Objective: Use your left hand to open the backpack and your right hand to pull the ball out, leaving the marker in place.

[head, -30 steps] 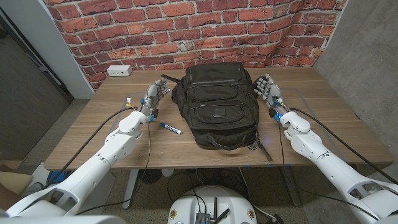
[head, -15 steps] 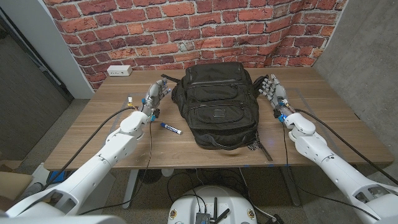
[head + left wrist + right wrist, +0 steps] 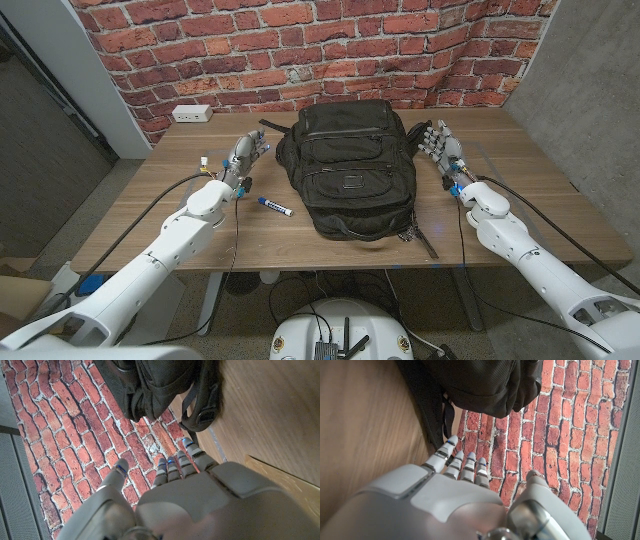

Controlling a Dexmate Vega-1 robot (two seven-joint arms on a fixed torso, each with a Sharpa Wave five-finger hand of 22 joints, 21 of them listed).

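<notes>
The soft black fabric backpack [image 3: 348,168] is lying zipped at table centre, likely limp, best taken by its zipper pull, while left hand [image 3: 243,157] and right hand [image 3: 441,146] are flanking it, fingers apart, holding nothing.

Looks like a lab or test room, staged w/ a brick backdrop. Red brick wall [image 3: 300,45] behind, probably printed wallpaper, hard to tell at this res. Bare grey concrete-look wall [image 3: 590,80] at right, dark panel or doorway [image 3: 40,150] at left. Single wooden table [image 3: 150,215] on metal legs, grey carpet floor [image 3: 120,185] below. White power strip [image 3: 190,114] at table's far left corner. Cables [image 3: 150,205] run along robot arms over tabletop. No home furniture, no office clutter.
</notes>
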